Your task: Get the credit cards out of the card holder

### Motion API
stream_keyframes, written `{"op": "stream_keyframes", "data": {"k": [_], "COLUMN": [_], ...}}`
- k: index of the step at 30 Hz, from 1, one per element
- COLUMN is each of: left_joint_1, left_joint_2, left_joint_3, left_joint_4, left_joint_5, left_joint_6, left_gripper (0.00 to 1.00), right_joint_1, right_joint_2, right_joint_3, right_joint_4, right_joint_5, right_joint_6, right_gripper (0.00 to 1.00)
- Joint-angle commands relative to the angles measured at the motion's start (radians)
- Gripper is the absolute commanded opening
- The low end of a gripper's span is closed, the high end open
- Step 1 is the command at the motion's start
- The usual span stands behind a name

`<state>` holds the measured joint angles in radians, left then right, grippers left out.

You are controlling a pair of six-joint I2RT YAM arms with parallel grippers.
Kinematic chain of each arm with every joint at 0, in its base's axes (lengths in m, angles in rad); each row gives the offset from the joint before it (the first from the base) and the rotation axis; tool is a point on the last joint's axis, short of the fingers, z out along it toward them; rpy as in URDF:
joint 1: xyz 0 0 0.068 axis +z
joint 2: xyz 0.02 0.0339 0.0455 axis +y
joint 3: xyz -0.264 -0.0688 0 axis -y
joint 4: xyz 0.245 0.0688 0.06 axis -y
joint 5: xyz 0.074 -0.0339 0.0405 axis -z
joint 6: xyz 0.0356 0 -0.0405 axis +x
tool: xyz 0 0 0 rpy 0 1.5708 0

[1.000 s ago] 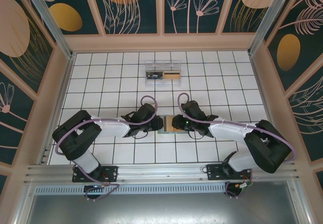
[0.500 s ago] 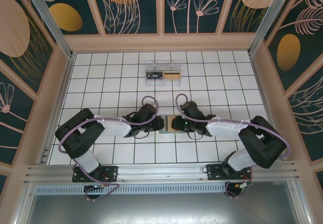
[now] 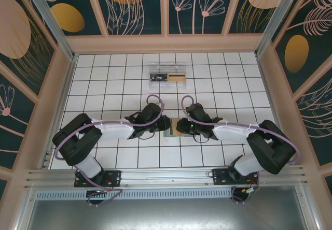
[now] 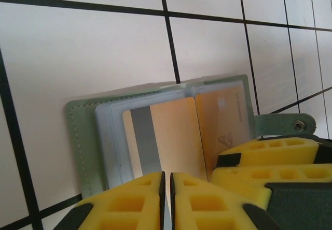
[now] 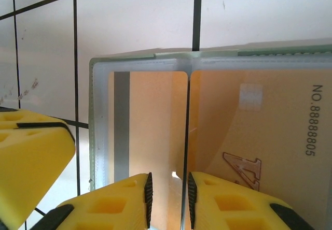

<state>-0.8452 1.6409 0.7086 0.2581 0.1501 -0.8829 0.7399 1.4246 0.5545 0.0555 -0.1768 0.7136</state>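
Two tan credit cards [image 4: 179,137] show in the open card holder [image 4: 78,137]. It lies flat on the tiled desk [image 3: 104,69] midway between my arms, its long axis running left to right from one tool to the other.

The left tool [image 4: 166,199] has its jaws together with only a hairline between them. Its tips sit at the edge of the striped card [image 5: 155,121], which lies straight ahead of them. I can't see that anything is pinched there; it looks more like a press.

The right tool [image 5: 168,201] comes in from the opposite side and stands over the fold [image 5: 187,111] between the striped card and the numbered card [image 5: 259,131]. Its jaws are part open, and a thin edge of the clear sleeves [image 5: 101,137] runs into that gap. It is not biting.

Both tools are at the holder, neither one nearer. My read is that any pull must run along the holder's length, with the other arm pinning it.
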Motion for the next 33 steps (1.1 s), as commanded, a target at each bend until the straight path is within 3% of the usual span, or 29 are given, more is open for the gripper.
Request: {"op": "stream_keyframes", "data": {"k": [1,14,25,33], "left_joint_1": [-0.008,-0.030,-0.035,-0.035], "left_joint_2": [0.052,0.147,0.154,0.167], "left_joint_3": [0.022,0.014,0.004,0.007], "left_joint_4": [-0.015,-0.010,-0.031,-0.033], "left_joint_5": [0.005,0.019,-0.005,-0.002], "left_joint_6": [0.016,-0.008,-0.017,-0.019], "left_gripper": [0.15,0.14,0.12,0.12], "right_joint_1": [-0.009,-0.013,-0.016,-0.027], "right_joint_2": [-0.021,0.006,-0.043,-0.009], "right_joint_3": [0.010,0.015,0.018,0.009], "right_joint_4": [-0.010,0.004,-0.087,-0.068], "right_joint_5": [0.013,-0.006,0.075,0.044], "right_joint_6": [0.006,0.007,0.001,-0.014], "right_gripper": [0.29,0.30,0.31,0.31]}}
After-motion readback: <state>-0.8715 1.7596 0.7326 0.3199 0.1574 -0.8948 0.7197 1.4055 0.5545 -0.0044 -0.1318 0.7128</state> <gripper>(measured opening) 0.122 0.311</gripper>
